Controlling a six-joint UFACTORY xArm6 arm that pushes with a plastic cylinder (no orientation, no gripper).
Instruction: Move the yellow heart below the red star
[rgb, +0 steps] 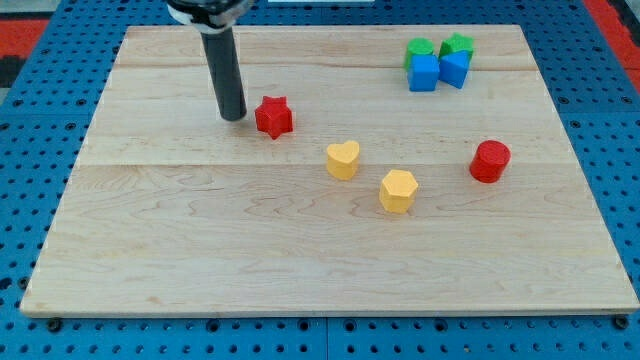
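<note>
My tip (233, 117) rests on the wooden table (200, 250), in its upper left part. There is no gripper on this arm, only the straight dark rod, so nothing can be spread or pinched.

The red star (273, 117) lies just to the view's right of my tip, level with it, with a narrow gap between them. The yellow heart (342, 160) is farther to the view's right of my tip and lower, right of and below the star, clear of it. The yellow hexagon (398, 191) sits beyond the heart, lower and more to the right. The red cylinder (490, 161) is far to the right of my tip. Far right and higher, two green blocks (420, 48) (458, 44) and two blue blocks (424, 73) (454, 68) cluster together.
</note>
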